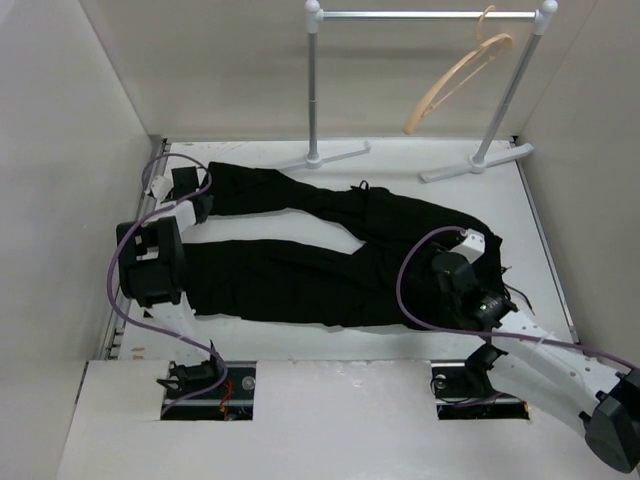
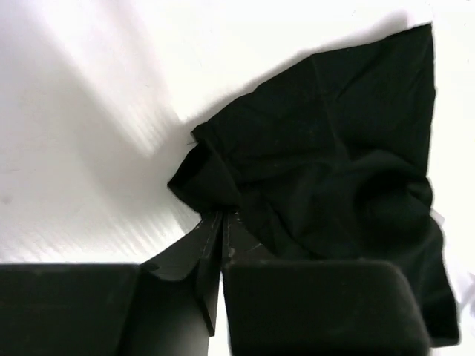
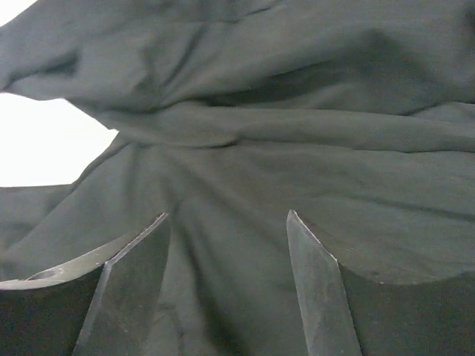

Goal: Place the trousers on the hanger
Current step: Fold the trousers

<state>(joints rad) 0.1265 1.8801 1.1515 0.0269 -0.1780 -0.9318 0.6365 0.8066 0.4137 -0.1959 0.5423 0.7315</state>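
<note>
Far left: left fingers (image 2: 208,259) are clamped shut on a pinch of black cloth at the leg end of the trousers (image 1: 330,270). The left wrist view shows a bunched hem fold caught between the pads, with the rest of the hem spilling onto the white bench (image 1: 400,170). The top view puts this grip at the far leg's cuff. Likely reason: holding one end so the garment can be lifted and stretched out.

Middle: the trousers lie flat on the bench, legs pointing left, waist to the right, not yet lifted and nowhere near the hanger.

Right: right fingers (image 3: 312,267) are spread wide over the waist and seat area, tips down at rumpled fabric with nothing between them yet. Whether the tips actually press the cloth cannot be told. Looks like the setup for a second grab at the waist end.

Back right: hanger (image 1: 455,80) hangs tilted by its hook on the rail (image 1: 430,15), bare, well apart from the cloth. Judged early in the task: grasping stage only.
</note>
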